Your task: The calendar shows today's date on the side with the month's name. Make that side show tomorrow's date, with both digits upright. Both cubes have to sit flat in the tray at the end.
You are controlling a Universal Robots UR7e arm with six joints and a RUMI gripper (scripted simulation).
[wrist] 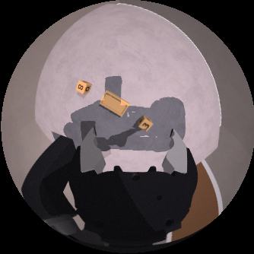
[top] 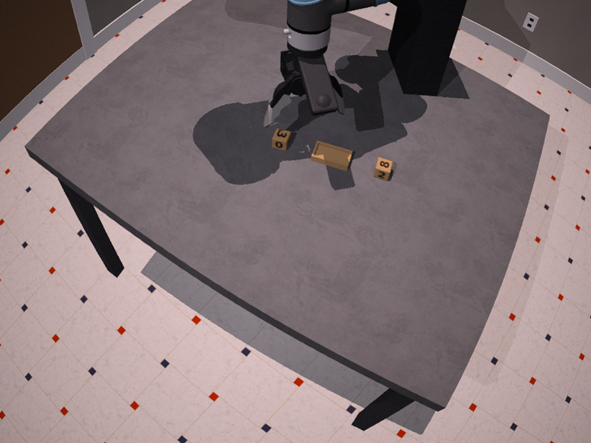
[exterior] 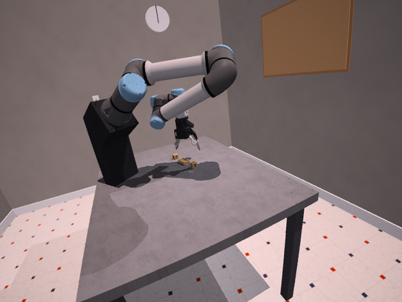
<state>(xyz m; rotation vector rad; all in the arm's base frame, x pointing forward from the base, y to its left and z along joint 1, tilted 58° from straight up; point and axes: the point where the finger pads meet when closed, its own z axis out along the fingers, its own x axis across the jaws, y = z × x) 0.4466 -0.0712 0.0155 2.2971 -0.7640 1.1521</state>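
Note:
One wooden cube (top: 281, 139) (exterior: 194, 164) (wrist: 145, 124) lies on the table with a 3 on top; the top view shows a 0 on its front side, the exterior view a 5. The other cube (top: 383, 168) (exterior: 175, 156) (wrist: 84, 87) has an 8 on top and a 2 on the side facing the top camera. The empty wooden tray (top: 330, 162) (exterior: 183, 161) (wrist: 115, 103) lies between them, touching neither. No month name is readable. My gripper (top: 305, 117) (exterior: 188, 148) (wrist: 133, 128) is open and empty, above the table near the 3-topped cube and the tray.
The grey table (top: 285, 229) (exterior: 201, 210) carries the black robot pedestal (top: 423, 45) (exterior: 114, 145) at its back in the top view. The arm's shadow falls over the tray and the 3-topped cube. The front table edge is well away from the cubes.

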